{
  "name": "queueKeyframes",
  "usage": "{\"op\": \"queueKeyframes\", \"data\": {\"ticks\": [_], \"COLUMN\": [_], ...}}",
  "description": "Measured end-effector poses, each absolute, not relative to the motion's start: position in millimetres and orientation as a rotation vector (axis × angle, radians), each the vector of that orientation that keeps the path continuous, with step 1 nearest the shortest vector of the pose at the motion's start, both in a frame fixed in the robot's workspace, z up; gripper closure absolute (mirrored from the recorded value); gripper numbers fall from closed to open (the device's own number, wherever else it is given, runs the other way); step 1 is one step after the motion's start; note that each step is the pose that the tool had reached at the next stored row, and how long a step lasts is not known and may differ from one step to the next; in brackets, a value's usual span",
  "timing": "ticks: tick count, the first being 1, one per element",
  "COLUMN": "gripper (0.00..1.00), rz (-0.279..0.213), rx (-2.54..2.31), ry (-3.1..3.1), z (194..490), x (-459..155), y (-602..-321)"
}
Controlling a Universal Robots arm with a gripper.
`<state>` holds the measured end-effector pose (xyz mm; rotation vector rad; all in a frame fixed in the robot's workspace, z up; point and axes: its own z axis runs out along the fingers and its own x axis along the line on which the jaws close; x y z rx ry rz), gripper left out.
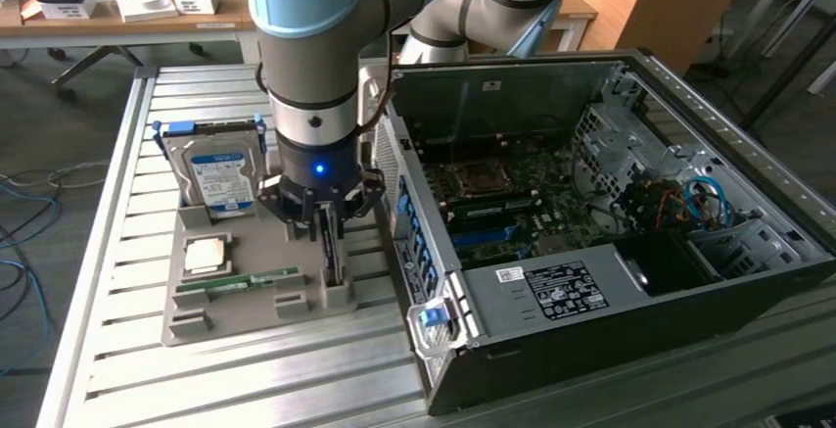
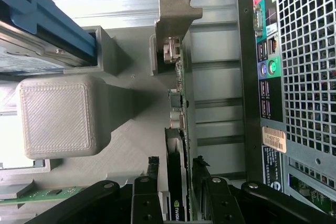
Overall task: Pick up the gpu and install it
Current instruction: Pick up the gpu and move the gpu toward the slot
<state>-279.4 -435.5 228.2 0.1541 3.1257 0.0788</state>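
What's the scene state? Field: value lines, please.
gripper: half open, jaws straddling the gpu, one on each side
gpu: standing on edge in the grey holder, bracket end away from the gripper
hard drive: upright in the holder, to the exterior view's left of the gpu
memory stick: standing on its long edge in the holder
computer case: side open, to the exterior view's right of the holder
install: not yet done
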Motion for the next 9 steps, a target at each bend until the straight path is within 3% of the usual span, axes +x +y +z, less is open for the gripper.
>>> {"op": "queueKeyframes", "data": {"ticks": [9], "gripper": [0.61], "rz": [0.079], "rx": [0.154], "ry": [3.126], "z": [228.2], "x": [-281.1], "y": [-435.4]}}
